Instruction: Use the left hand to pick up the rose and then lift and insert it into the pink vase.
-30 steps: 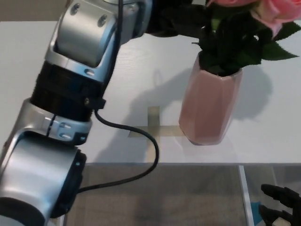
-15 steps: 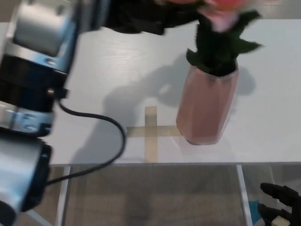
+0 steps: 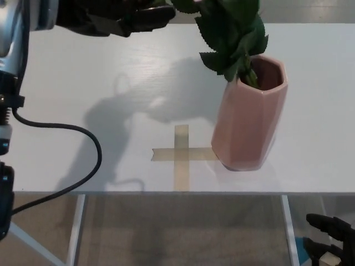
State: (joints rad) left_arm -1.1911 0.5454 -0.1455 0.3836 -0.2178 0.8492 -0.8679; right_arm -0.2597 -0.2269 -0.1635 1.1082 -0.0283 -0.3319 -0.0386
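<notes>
The left robot hand (image 3: 113, 19) reaches in across the far left of the white counter (image 3: 83, 83), fingers pointing right toward the rose (image 3: 233, 39); whether they grip its leaves I cannot tell. The rose's stem stands in the pink vase (image 3: 249, 119), leaning left, just right of a tape cross (image 3: 180, 155). The right robot hand (image 3: 333, 241) hangs below the counter's near edge, fingers spread.

Rose (image 3: 233, 39) stem in pink vase (image 3: 249, 119); left hand (image 3: 119, 16) just beside leaves, top edge.
</notes>
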